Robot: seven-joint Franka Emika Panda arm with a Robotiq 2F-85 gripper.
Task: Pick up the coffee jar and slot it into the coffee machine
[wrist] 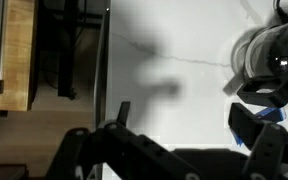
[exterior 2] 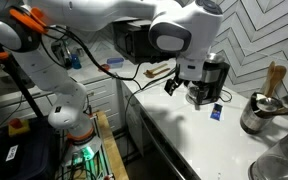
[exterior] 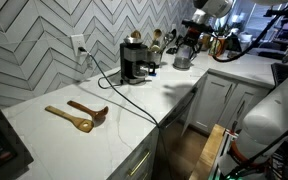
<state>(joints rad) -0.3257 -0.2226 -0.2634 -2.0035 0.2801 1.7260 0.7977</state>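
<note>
The arm [exterior 2: 104,18] was white, with rounded links and an orange ring [exterior 2: 24,17] at one joint. The gripper [wrist: 179,110] was black.

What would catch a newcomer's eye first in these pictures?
A big white robot arm stretches across the top of an exterior view, ending beside the black coffee machine. In an exterior view, two wooden spoons lie on the white counter, below a zigzag-tiled wall.

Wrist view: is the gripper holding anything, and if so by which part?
Nothing is held: the gripper is open over bare counter, and the coffee jar stands off to one side, ungripped.
</note>
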